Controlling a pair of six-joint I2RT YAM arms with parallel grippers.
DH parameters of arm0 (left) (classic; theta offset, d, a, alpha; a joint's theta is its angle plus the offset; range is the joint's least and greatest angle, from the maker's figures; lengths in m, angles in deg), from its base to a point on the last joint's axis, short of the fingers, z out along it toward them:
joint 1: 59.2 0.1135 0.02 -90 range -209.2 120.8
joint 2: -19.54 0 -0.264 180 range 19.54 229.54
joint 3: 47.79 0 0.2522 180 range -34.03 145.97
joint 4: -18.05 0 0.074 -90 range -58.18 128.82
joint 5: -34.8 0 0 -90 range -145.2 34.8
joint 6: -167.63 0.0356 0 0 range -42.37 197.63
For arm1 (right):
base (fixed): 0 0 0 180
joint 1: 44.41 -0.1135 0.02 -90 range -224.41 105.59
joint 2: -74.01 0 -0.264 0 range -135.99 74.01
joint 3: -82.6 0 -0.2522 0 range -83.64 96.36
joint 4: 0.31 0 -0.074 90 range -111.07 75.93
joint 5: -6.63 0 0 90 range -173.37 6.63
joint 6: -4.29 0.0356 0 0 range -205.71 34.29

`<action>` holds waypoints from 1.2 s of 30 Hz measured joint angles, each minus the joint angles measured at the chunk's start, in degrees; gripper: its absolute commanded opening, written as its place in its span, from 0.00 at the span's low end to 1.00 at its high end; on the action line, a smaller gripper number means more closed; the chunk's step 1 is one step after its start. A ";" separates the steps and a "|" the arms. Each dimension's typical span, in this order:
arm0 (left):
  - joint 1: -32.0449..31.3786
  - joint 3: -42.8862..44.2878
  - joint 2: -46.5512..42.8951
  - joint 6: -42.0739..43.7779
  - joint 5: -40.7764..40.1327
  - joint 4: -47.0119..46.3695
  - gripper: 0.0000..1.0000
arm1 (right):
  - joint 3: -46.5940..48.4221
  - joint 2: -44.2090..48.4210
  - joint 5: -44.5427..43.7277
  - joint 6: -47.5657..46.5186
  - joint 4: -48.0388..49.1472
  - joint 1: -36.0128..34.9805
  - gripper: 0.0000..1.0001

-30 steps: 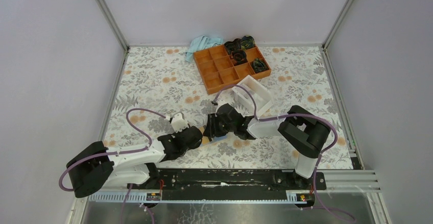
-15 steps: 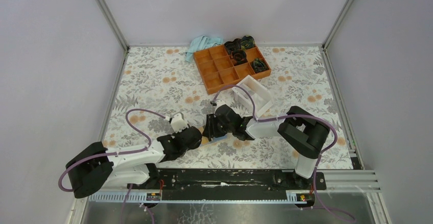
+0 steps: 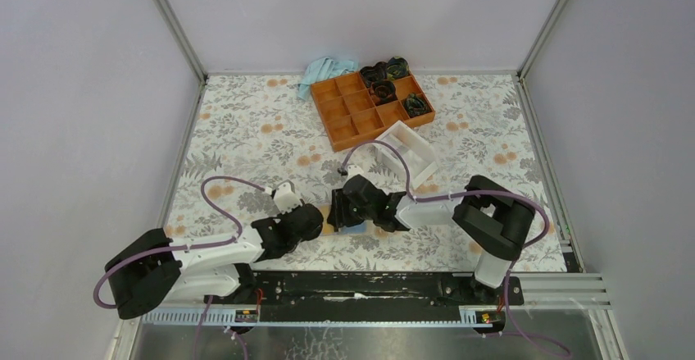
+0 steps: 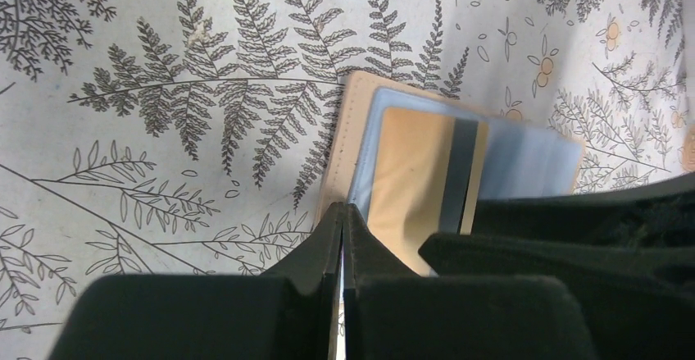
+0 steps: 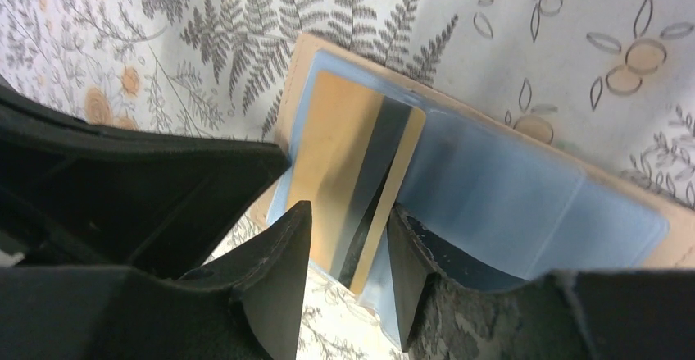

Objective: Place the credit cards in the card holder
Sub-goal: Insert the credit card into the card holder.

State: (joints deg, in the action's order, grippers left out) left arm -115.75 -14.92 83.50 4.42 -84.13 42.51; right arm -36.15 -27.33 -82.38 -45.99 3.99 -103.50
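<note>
Both arms reached low toward the open card holder [image 5: 574, 180]: left gripper [image 4: 342, 237] closed (empty), right gripper [image 5: 344, 249] open, straddling a gold card [image 5: 352, 171].

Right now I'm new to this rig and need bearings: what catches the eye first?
At the table's near middle both hands meet over the open tan card holder, its inside light blue. A gold card with a dark stripe lies on it between the open fingers of the right hand; the shut left hand sits at the holder's edge. Far back stands an orange compartment tray.
</note>
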 measured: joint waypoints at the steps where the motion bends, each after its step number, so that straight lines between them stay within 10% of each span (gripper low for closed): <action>1: 0.00 -0.09 -0.04 -0.17 0.02 -0.44 0.00 | -0.15 0.55 -0.39 -0.07 -0.98 -0.37 0.47; 18: -0.04 -0.94 -0.72 -1.29 0.59 -2.05 0.00 | -3.21 8.00 -6.16 -1.49 -9.27 -1.95 0.46; 26: -0.04 -0.94 -0.96 -1.27 0.81 -1.75 0.00 | -3.15 7.58 -8.66 -2.75 -11.32 -1.95 0.00; 36: -0.04 1.27 -3.39 0.74 0.55 4.44 0.04 | -1.97 5.49 -11.06 -2.62 -11.41 -2.27 0.00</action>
State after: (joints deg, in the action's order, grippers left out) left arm -115.79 -13.65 80.11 5.17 -83.58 46.95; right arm -38.12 -21.84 -93.44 -48.61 -7.42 -105.77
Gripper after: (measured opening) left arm 0.020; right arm 0.011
